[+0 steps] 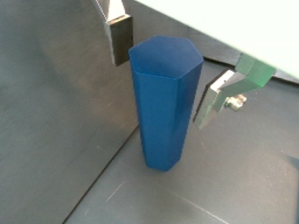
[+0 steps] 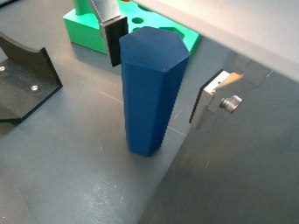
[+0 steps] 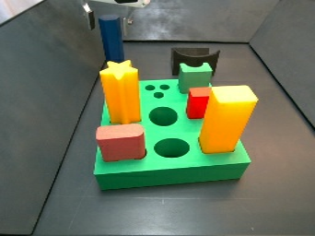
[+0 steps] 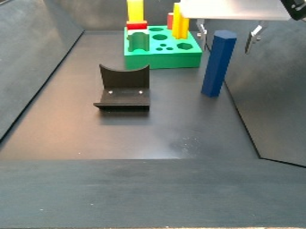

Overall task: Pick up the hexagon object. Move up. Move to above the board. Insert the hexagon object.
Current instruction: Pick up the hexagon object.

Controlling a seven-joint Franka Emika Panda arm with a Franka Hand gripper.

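Spread wide, the end effector (image 2: 163, 66) straddles the upright hexagon object (image 2: 152, 92) on the floor, apparently not touching it. Well apart, the board (image 3: 185, 164) holds a yellow star post (image 3: 120, 90) and yellow block (image 3: 227, 117).

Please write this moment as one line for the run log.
phase: pick | tool: open, straddling hexagon object | hexagon object: upright on floor | board: apart
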